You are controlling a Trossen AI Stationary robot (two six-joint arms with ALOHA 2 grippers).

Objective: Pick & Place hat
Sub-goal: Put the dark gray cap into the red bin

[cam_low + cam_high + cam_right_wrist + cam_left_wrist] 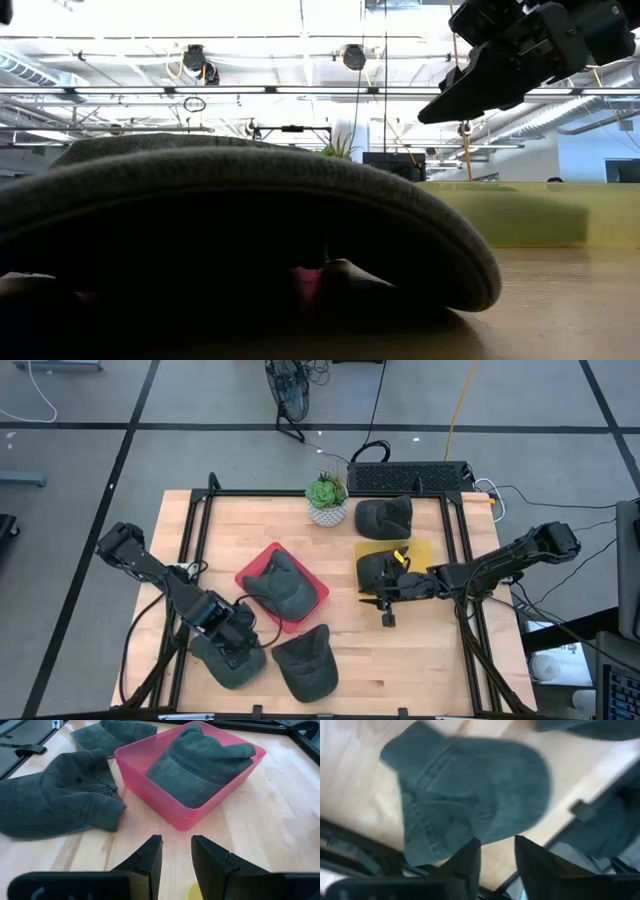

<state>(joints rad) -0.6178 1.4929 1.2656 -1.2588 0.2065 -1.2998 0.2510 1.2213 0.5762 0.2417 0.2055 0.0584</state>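
Bare wood lies between pink bin (300, 603) and yellow tray (420, 550); caps (305, 665) crowd the near edge.

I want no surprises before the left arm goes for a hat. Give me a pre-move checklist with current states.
1. Left gripper over the hat at the table's front left corner: ok.
2. Left fingers empty, hat lying below them on the wood: ok.
3. Left fingers wide enough for the cap: cannot tell.
4. Red bin free for another hat: not ok, one cap already fills it.
5. Right gripper clear of the left arm, hovering by the hat on the yellow tray: ok.
6. Right fingers empty: ok.
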